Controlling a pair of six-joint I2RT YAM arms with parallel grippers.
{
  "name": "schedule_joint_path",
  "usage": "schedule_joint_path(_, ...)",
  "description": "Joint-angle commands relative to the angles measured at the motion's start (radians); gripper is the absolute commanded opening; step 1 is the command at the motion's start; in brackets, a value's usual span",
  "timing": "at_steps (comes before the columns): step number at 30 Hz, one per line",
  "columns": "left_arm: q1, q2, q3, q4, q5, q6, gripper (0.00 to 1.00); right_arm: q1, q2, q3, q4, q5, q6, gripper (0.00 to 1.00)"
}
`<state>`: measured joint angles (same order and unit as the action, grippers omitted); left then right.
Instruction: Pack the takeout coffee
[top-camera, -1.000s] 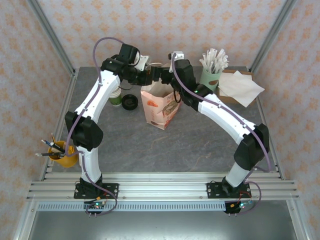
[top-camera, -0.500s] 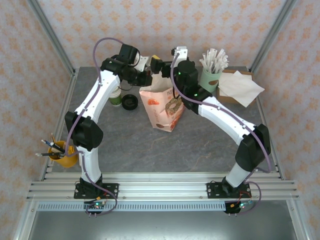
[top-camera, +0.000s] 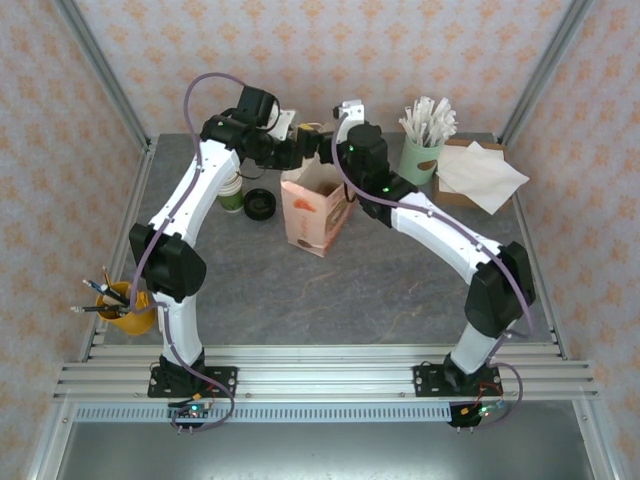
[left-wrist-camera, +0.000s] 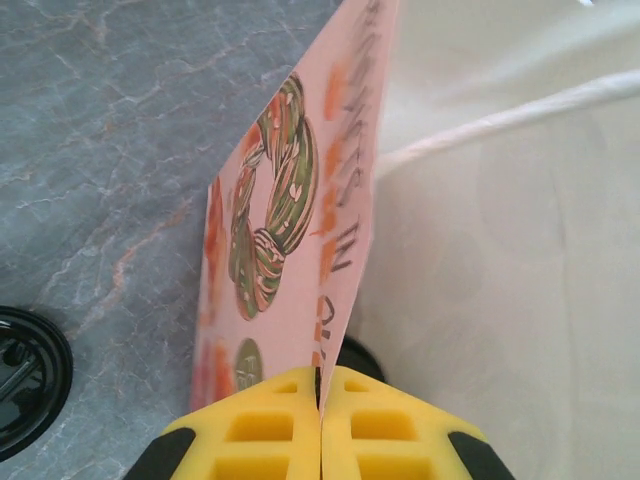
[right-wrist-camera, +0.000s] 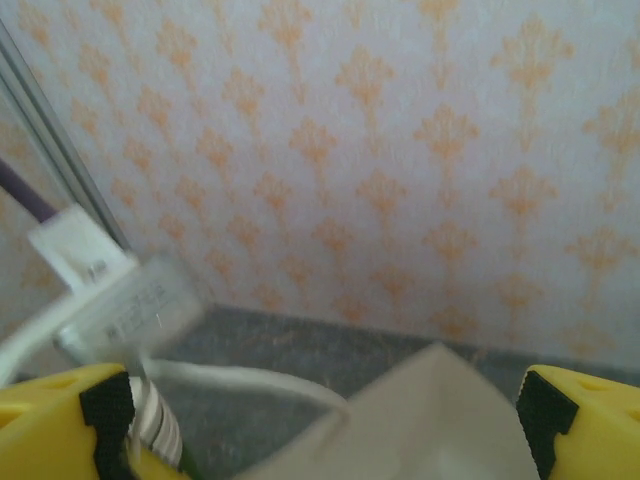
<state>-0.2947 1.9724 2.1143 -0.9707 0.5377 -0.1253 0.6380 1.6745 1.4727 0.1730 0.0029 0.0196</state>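
The pink printed paper bag (top-camera: 315, 212) stands at the back middle of the table. My left gripper (top-camera: 300, 152) (left-wrist-camera: 322, 400) is shut on the bag's upper edge (left-wrist-camera: 345, 250), with the paper pinched between the yellow fingers. Low inside the bag, a black rounded edge (left-wrist-camera: 358, 355) looks like the lid of the takeout coffee; the cup itself is hidden. My right gripper (top-camera: 323, 140) (right-wrist-camera: 325, 420) hovers wide open over the bag's mouth, facing the back wall. Nothing is between its fingers except the bag's rim (right-wrist-camera: 430, 420) and white handle cord (right-wrist-camera: 250, 380) below.
A lidless green and cream cup (top-camera: 232, 192) and a loose black lid (top-camera: 260, 203) (left-wrist-camera: 20, 375) sit left of the bag. The mint-green holder of wrapped straws (top-camera: 422, 152) and white napkins (top-camera: 480, 172) are at the back right. A yellow pen cup (top-camera: 128, 308) stands near left.
My right gripper is still over the bag's mouth and stays open. The bag swung right, then back left. My left gripper keeps its hold on the bag's edge.
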Motion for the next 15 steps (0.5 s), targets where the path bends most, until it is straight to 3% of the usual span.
schedule_joint_path(1,0.0,-0.005,0.027,0.004,-0.045,0.003,0.0,-0.035,-0.137,-0.054,-0.227,-0.053,0.146,1.0)
schedule_joint_path(4,0.001,-0.011,0.026,-0.011,-0.043,0.055,0.0,-0.069,-0.197,-0.067,-0.37,-0.11,0.246,1.0)
schedule_joint_path(8,0.002,-0.03,0.026,-0.001,-0.032,0.107,0.15,-0.09,-0.223,-0.037,-0.493,-0.159,0.338,1.0)
schedule_joint_path(13,0.002,-0.029,0.05,-0.018,0.001,0.151,0.04,-0.094,-0.206,0.002,-0.444,-0.199,0.398,1.0)
schedule_joint_path(15,0.002,-0.03,0.056,-0.028,-0.005,0.156,0.05,-0.095,-0.19,0.036,-0.44,-0.219,0.407,1.0)
